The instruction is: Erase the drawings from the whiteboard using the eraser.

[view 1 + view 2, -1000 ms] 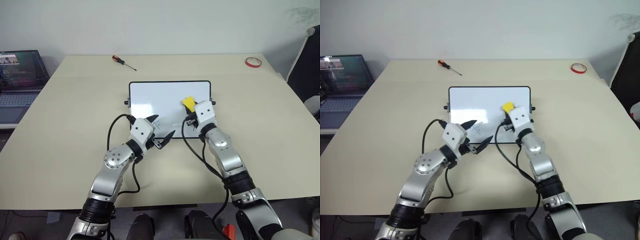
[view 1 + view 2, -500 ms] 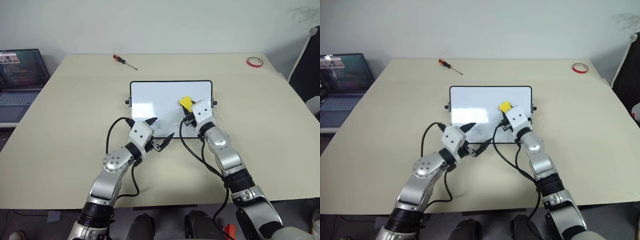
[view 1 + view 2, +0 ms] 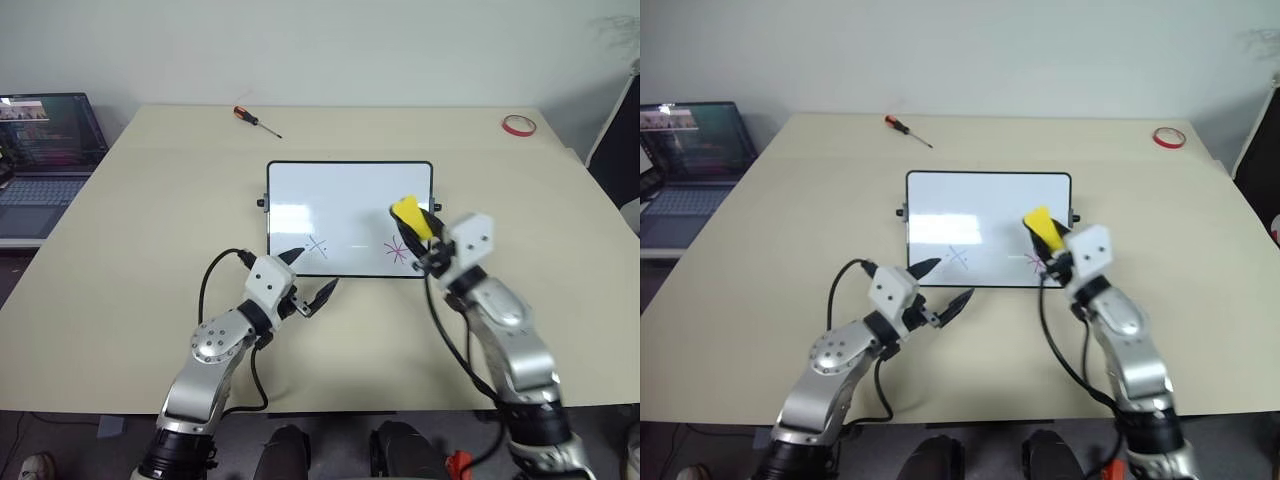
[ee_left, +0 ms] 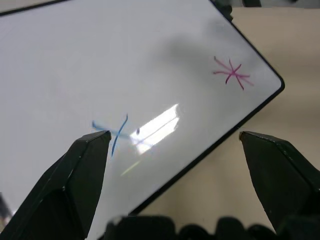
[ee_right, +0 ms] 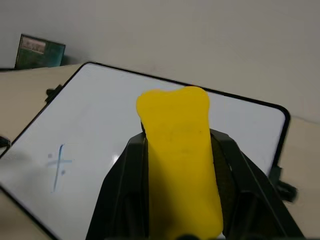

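**Eraser lifted, two marks left on the board**

Clearly the job is partway through. The whiteboard lies flat on the tan surface, and two drawings show on it near its front edge: a blue cross-like star left of centre and a pink-red asterisk towards the right corner. No third mark can be made out.

The right gripper has its fingers clamped on the eraser, yellow face up and raised above the board's right end, just over and behind the pink-red asterisk; the right wrist view shows the yellow block pinched between the two black fingers with the board beneath it. The left gripper sits at the board's front edge with its fingers spread and empty, the blue star close to the left fingertip in its wrist view.

As I read it, the step in hand is lifting the eraser away to the right, off the board. The next move calls for carrying the eraser clear of the board's right end and lowering it there.
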Action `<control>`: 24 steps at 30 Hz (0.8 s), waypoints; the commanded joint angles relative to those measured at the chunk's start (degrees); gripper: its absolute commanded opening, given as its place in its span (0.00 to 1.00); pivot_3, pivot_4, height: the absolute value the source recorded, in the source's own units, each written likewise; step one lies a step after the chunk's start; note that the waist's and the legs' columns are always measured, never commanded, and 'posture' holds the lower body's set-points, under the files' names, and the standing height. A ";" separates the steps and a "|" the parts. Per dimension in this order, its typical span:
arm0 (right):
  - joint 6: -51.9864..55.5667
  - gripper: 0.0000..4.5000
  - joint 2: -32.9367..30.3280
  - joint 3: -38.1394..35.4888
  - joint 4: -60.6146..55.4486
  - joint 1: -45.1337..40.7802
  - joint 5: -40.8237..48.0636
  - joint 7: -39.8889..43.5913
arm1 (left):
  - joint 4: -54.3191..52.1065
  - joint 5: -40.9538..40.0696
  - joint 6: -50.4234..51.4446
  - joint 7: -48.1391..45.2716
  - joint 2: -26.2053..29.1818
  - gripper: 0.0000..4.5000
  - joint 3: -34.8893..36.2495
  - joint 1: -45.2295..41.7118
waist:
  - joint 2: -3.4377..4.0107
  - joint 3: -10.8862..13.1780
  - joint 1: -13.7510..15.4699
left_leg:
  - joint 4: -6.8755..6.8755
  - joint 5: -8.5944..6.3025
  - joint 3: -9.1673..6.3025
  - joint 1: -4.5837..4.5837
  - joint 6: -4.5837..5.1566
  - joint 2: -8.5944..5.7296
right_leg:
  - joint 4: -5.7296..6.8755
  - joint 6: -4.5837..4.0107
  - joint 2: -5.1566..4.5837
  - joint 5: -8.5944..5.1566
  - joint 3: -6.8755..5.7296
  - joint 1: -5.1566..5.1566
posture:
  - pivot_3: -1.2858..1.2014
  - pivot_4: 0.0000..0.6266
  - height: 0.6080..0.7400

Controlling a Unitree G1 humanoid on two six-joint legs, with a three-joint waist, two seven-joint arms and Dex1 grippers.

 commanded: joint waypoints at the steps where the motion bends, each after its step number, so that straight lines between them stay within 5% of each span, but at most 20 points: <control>1: 1.83 0.28 -5.09 -4.99 -7.85 10.20 2.35 3.24 | -3.11 -1.78 -1.33 0.18 0.12 1.00 2.09 0.83 | 0.00 0.00 0.49 | -0.01 0.00 -0.02 0.00 0.00 0.00 | -0.06 0.00 0.00 0.00 -0.04 0.03 | 0.52 0.24 1.00; 10: -6.80 0.28 -9.92 -7.54 -7.57 26.94 0.38 6.93 | -1.92 -1.96 -2.81 -0.17 -0.51 1.00 1.42 0.70 | 0.02 0.04 -0.06 | 0.00 0.00 0.31 0.18 0.00 -0.04 | -0.06 0.01 0.14 -0.01 0.07 0.13 | 0.52 0.24 1.00; 17: -6.30 0.28 -9.59 -7.79 -7.16 23.74 0.53 5.42 | -0.30 -2.04 -3.45 -0.52 -0.61 1.00 0.95 -1.11 | 0.00 0.05 0.35 | 0.01 0.00 0.33 0.15 -0.01 -0.06 | -0.09 0.01 0.18 -0.01 0.06 0.14 | 0.52 0.24 1.00; 24: -7.30 0.28 -5.51 -2.67 0.35 8.73 -4.75 0.61 | 1.36 -1.65 -4.50 -2.86 -0.82 1.00 -1.71 -3.02 | -0.01 0.05 0.30 | 0.02 0.00 0.35 0.16 -0.01 -0.09 | -0.08 0.01 0.18 0.00 0.06 0.14 | 0.52 0.24 1.00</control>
